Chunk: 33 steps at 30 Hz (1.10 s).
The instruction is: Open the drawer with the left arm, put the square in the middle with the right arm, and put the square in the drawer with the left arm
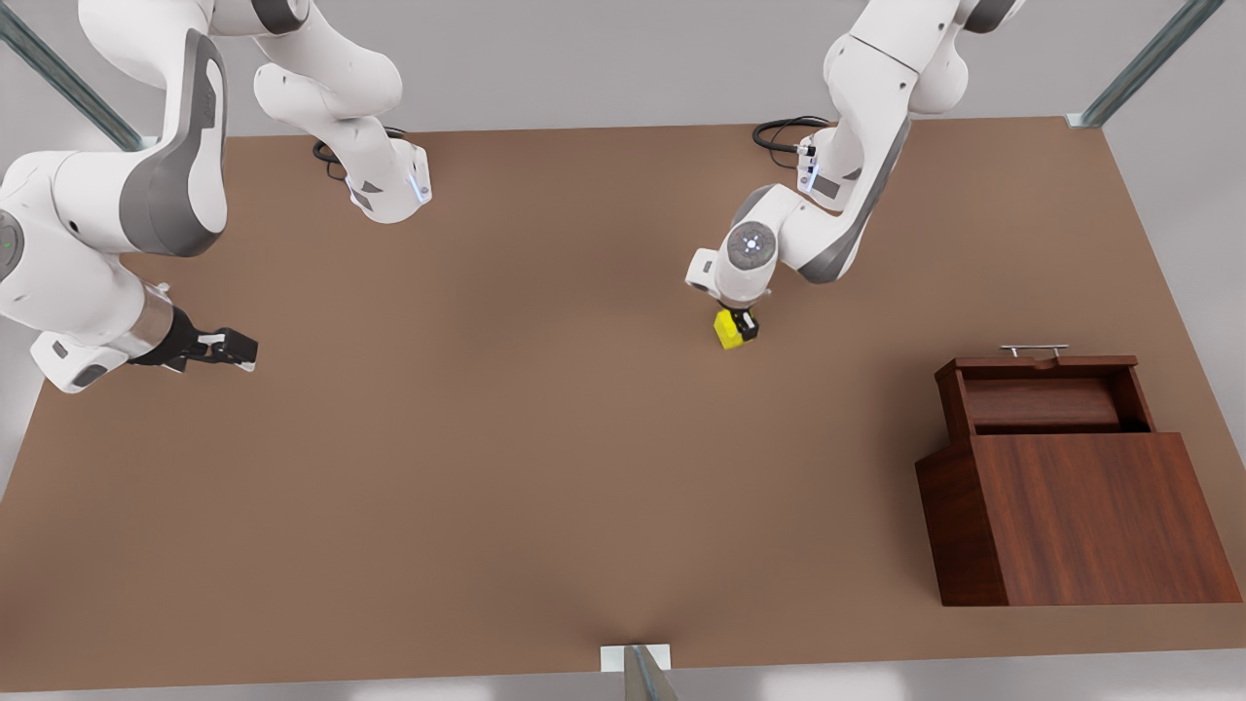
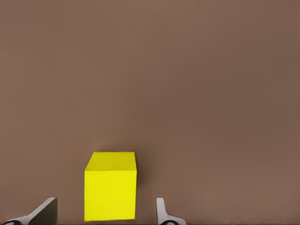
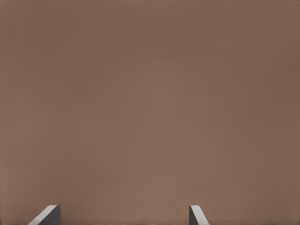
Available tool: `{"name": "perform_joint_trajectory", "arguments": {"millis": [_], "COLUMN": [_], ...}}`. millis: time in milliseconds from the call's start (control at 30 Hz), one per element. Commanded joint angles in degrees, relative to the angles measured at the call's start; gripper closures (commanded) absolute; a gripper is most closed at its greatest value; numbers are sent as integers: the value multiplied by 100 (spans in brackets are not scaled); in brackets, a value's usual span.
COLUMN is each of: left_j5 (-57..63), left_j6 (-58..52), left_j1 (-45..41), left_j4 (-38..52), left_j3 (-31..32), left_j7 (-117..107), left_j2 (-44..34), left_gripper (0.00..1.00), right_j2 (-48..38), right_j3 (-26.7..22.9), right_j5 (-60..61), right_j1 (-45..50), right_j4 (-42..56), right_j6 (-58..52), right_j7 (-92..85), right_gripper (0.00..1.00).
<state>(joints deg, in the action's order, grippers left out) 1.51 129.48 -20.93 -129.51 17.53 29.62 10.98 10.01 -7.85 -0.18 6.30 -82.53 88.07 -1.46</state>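
Note:
The square (image 1: 724, 329) is a small yellow cube resting on the brown tabletop near the middle (image 1: 545, 389). My left gripper (image 1: 745, 326) is down at it from the arm on the front view's right. In the left wrist view the square (image 2: 110, 185) sits between the two fingertips (image 2: 161, 212) with a gap on each side, so the left gripper (image 2: 105, 213) is open around it. The drawer (image 1: 1046, 401) stands pulled out of the wooden box (image 1: 1081, 516), its silver handle (image 1: 1034, 349) facing the far side. My right gripper (image 1: 241, 350) waits open and empty at the front view's left.
The wooden box takes up the table's near corner on the front view's right. Both arm bases (image 1: 389, 185) stand along the far edge with black cables beside them. A metal post (image 1: 638, 672) rises at the near edge. The right wrist view looks down on bare tabletop (image 3: 150, 103).

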Motion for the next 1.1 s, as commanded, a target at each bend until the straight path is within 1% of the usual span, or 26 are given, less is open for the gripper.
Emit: {"name": "perform_joint_trajectory", "arguments": {"millis": [0,67,333,467,533,700,800,1000,1033,1067], "left_j5": [-1,51,52,60,60,60,60,60,60,60], "left_j6": [16,33,701,727,956,1079,1176,1554,1554,1562], "left_j1": [10,37,37,37,37,37,37,37,37,37], "left_j4": [-4,-4,-241,-311,-390,-452,-540,-540,-540,-540], "left_j3": [-3,-56,-65,-74,-83,-162,-162,-170,-170,-179], "left_j7": [0,44,44,53,61,61,53,53,53,53], "left_j2": [0,35,220,247,326,440,449,756,774,818], "left_gripper": [0,0,0,0,0,0,0,0,0,3], "right_j2": [1,10,18,18,18,18,185,194,194,194], "right_j3": [3,3,-6,3,3,11,29,55,55,55], "right_j5": [9,0,9,26,18,26,62,70,70,70], "right_j1": [-6,-6,-6,3,3,47,56,64,64,64], "right_j4": [9,44,44,53,88,97,343,396,396,396], "right_j6": [0,0,0,0,9,9,61,62,62,62], "right_j7": [-4,-4,-4,-4,-4,-4,-12,-13,-13,-13], "right_gripper": [0,0,0,0,0,0,0,0,0,0]}}
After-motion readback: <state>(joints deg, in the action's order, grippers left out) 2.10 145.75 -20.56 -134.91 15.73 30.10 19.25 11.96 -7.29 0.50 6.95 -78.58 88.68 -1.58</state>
